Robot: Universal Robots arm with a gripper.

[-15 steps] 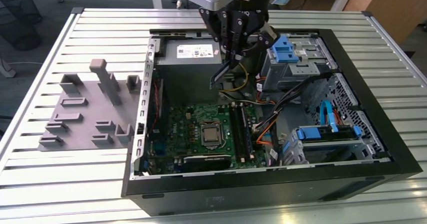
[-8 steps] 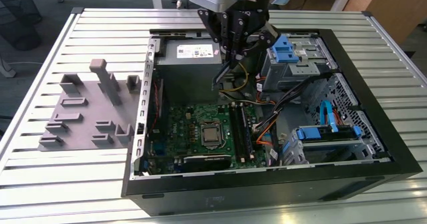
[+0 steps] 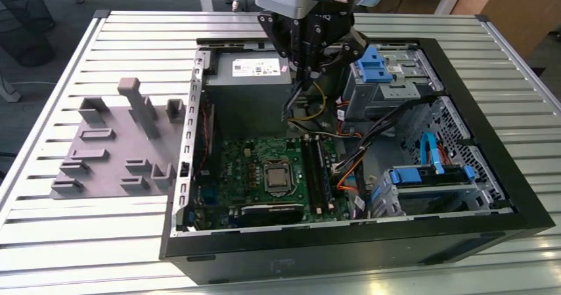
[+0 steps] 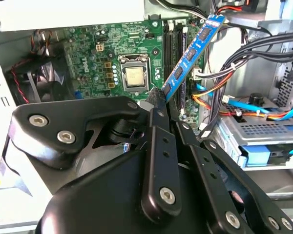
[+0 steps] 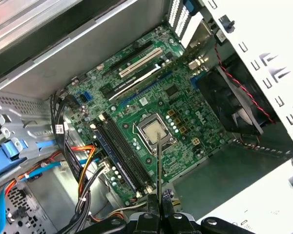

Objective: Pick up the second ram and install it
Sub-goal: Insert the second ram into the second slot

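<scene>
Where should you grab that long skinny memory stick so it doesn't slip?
Probably at one short end, pinching its two flat faces from either side. The memory stick is thin and flat, so the broad faces give the best hold. The gripper holds it that way now, over the motherboard.

Bright, even room light washes the table (image 3: 70,255) around the computer case (image 3: 351,249). Inside the case it is dimmer, its white wall (image 5: 263,63) blown out, the gripper (image 4: 162,100) softly glinting.

second ram (image 4: 192,52), blue with black chips, tilted, gripped by tool (image 4: 160,96)
</scene>
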